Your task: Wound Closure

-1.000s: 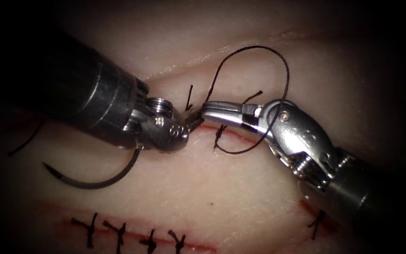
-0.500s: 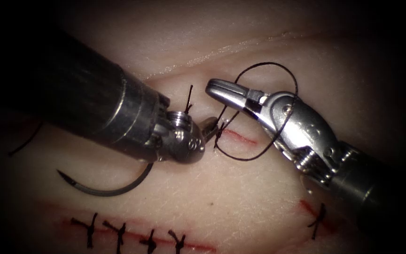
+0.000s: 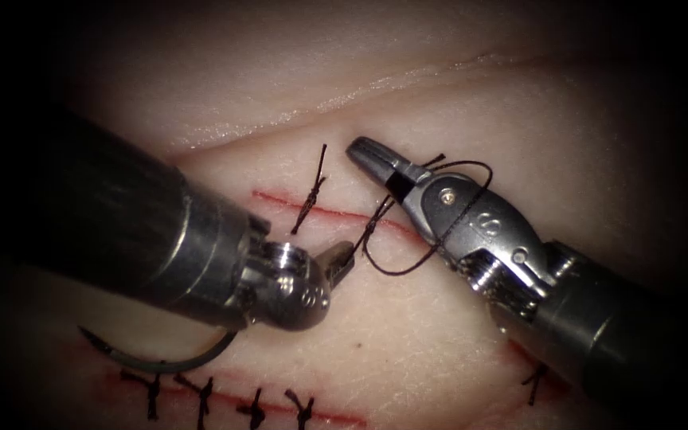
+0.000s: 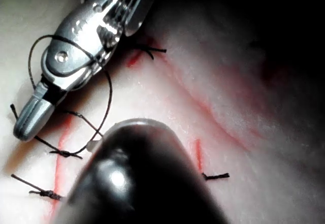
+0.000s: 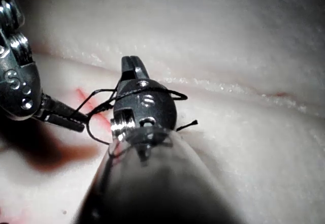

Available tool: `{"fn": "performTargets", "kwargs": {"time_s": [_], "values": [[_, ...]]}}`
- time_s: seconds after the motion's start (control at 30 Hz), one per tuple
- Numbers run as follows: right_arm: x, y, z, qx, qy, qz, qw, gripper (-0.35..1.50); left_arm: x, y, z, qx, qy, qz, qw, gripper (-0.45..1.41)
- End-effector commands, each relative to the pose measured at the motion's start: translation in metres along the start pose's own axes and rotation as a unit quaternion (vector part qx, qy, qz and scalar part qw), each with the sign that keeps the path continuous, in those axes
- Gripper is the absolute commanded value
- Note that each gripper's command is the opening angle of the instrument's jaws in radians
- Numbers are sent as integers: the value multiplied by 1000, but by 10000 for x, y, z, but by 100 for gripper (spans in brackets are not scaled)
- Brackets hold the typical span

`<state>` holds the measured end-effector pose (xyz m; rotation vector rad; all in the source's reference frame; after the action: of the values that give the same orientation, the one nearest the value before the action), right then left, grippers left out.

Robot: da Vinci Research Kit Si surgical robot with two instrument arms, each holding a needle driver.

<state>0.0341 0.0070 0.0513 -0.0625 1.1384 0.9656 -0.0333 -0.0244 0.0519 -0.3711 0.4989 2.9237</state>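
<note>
Both tools meet over the upper cut (image 3: 336,212) in the tissue (image 3: 408,334). Left tool (image 3: 342,259) has its jaws closed on the thread (image 3: 396,271) just left of the stitch being tied, its tip pointing right. Right tool (image 3: 366,151) has its jaws closed too, but on nothing; a loop of thread lies wrapped around its wrist, as the right wrist view (image 5: 131,66) also shows. Curved needle (image 3: 149,362) hangs below the left tool's shaft, held by neither tool, beside a row of finished stitches (image 3: 228,402). One tied stitch (image 3: 312,195) crosses the upper cut.
</note>
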Motion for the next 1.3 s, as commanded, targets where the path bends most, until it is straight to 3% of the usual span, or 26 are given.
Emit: {"fn": "performTargets", "kwargs": {"time_s": [0.03, 0.13, 0.17, 0.3, 0.37, 0.77, 1.3], "values": [[-13, -5, 9, -12, -10, 33, 999, 12, -1, 9, 2, -4, 1, 3, 1000, -45], [-26, -3, 9, -34, -32, 75, 996, 19, -1, 15, -6, -4, 0, 9, 1000, -45], [-31, -2, 9, -41, -37, 96, 994, 37, 0, 16, -8, -5, 1, 12, 1000, -45], [-47, 1, 6, -58, -36, 149, 987, 76, 5, 20, -14, -7, 2, 17, 1000, -45], [-54, 1, 3, -64, -34, 168, 983, 86, 6, 20, -14, -8, 2, 18, 1000, -45], [-80, 25, -12, -97, 10, 249, 964, 79, 9, 18, -6, -8, 2, 23, 1000, -45], [-99, 64, 16, -103, 24, 286, 952, 69, 10, -1, -2, -19, 10, 28, 999, -45]]}}
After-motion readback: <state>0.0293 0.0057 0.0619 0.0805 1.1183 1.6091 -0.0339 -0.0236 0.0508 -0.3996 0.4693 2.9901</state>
